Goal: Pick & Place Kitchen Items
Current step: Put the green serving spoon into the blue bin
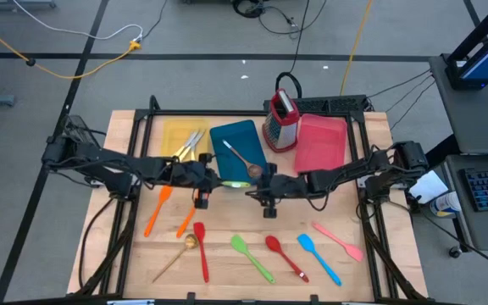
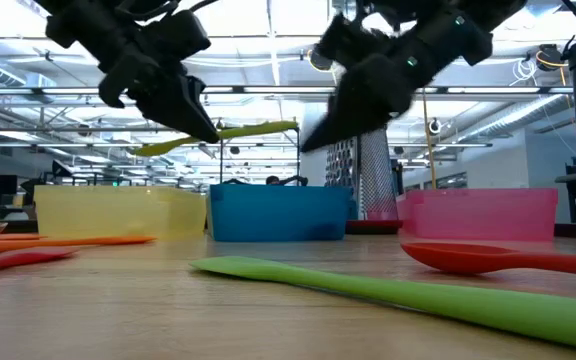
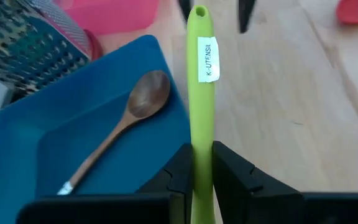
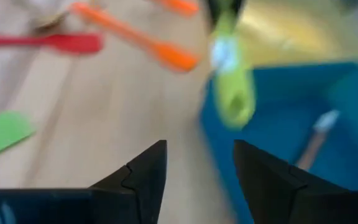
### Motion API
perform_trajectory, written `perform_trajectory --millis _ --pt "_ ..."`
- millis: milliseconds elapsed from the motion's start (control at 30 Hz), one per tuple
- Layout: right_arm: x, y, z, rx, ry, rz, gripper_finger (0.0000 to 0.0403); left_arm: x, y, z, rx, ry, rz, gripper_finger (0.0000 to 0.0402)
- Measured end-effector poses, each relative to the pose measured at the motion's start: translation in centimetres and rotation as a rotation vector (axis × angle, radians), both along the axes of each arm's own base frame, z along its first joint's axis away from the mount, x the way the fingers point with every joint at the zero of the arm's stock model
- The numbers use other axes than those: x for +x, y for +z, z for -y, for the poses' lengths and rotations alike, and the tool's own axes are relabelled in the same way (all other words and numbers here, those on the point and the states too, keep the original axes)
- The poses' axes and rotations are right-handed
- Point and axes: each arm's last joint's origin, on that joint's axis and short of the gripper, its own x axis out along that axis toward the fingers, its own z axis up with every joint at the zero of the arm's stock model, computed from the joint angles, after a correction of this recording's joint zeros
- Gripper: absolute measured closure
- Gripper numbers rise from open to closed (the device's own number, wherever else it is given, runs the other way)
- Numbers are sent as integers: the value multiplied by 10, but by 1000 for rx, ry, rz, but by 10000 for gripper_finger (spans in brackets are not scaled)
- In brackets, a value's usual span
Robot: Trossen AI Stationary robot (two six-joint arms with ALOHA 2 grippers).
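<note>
Utensils lie loose on the wooden table [image 1: 371, 263]: two orange [image 1: 158, 210], two red [image 1: 201, 251], one green [image 1: 252, 257], one blue [image 1: 318, 258], one pink [image 1: 338, 241], plus one gold-bowled spoon [image 1: 176, 257]. Three trays sit behind them: yellow [image 1: 173, 132], blue tray [image 1: 246, 134] and pink tray [image 1: 333, 154]. The left gripper [image 3: 202, 163] is clamped on a lime-green utensil [image 3: 202, 93] held above the blue tray's front edge, beside one wooden spoon [image 3: 129, 118] inside it. The right gripper [image 4: 197, 163], fingers apart, hovers facing it.
</note>
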Motion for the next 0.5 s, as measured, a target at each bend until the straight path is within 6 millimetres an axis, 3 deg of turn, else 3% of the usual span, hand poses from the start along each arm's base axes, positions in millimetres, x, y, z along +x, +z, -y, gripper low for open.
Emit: perform_trajectory --millis 167,500 --pt "5 9 3 -144 -42 85 225 0 0 -3 13 1 -2 365" --pt "12 12 5 -133 95 169 220 4 5 -2 -4 6 68 361"
